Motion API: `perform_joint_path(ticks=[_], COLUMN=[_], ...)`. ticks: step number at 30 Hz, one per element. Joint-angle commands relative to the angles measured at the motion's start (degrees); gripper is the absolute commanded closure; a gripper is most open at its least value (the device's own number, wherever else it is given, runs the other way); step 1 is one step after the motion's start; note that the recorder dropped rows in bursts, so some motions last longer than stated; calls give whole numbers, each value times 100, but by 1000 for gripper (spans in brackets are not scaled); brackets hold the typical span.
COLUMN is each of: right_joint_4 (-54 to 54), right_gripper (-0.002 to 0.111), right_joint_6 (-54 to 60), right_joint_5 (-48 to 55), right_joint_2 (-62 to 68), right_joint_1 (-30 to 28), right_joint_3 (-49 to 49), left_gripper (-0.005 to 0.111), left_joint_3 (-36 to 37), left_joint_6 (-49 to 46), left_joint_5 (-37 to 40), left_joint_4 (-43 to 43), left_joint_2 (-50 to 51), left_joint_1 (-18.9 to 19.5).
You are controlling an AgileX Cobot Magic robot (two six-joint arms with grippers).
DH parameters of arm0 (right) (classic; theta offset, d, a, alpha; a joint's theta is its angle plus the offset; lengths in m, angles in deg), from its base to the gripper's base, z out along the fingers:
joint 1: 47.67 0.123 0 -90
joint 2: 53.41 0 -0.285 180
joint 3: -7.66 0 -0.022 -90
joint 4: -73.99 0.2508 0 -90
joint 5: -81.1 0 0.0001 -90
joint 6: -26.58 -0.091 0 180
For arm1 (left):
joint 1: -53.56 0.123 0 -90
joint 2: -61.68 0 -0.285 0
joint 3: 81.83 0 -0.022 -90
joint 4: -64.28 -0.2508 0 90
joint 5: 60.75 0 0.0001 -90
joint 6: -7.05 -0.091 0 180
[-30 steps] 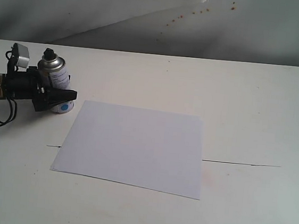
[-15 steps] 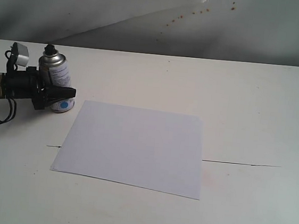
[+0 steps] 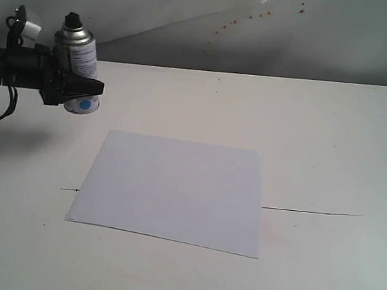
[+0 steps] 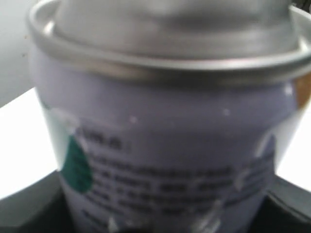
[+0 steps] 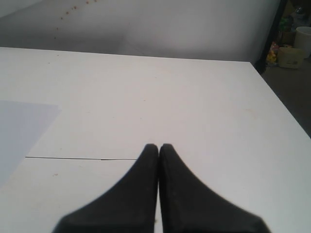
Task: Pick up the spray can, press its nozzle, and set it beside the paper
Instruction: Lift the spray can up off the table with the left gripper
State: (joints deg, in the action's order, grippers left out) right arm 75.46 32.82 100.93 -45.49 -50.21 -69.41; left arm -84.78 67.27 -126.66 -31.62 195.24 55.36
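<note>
The silver spray can [image 3: 78, 67] hangs upright above the table at the far left, its black nozzle [image 3: 72, 18] on top and a blue dot near its base. My left gripper [image 3: 89, 87] is shut on the can's body from the left side. In the left wrist view the can [image 4: 165, 136] fills most of the picture, blurred, and hides part of the jaws. The white paper [image 3: 175, 189] lies flat in the middle of the table, below and right of the can. My right gripper [image 5: 159, 146] is shut on nothing, high over bare table; a corner of the paper [image 5: 22, 131] shows beside it.
A thin dark seam [image 3: 311, 212] runs across the white table [image 3: 332, 146] on either side of the sheet. A grey wall [image 3: 193, 20] stands behind. Past the table's edge in the right wrist view sits a cluttered floor corner [image 5: 291, 43].
The left gripper has lifted the can off the table, straight up from beside the paper's far left corner. The can is still upright. The right gripper's earlier state is not shown.
</note>
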Motion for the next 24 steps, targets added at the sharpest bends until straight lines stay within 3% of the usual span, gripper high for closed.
perform_joint_path(ticks=[1,5,11,24], right_joint_4=[-34,-34,-34,-34], right_gripper=[108,108,108,108], right_joint_6=[14,14,14,14], right_joint_5=[-34,-34,-34,-34], right_joint_2=[-14,-14,-14,-14], right_joint_1=[-19,-19,-19,-19], right_joint_3=[-14,-14,-14,-14], left_gripper=[107,107,107,107], left_joint_3=[-10,3,3,3], left_joint_6=[494,1461,1973,2026], left_joint_5=[439,1115,1298,1095], left_joint_4=[-288,-405,-405,-405], left_joint_2=[-585,-935,-1272,-1345], left_joint_1=[-544,-935,-1313,-1590])
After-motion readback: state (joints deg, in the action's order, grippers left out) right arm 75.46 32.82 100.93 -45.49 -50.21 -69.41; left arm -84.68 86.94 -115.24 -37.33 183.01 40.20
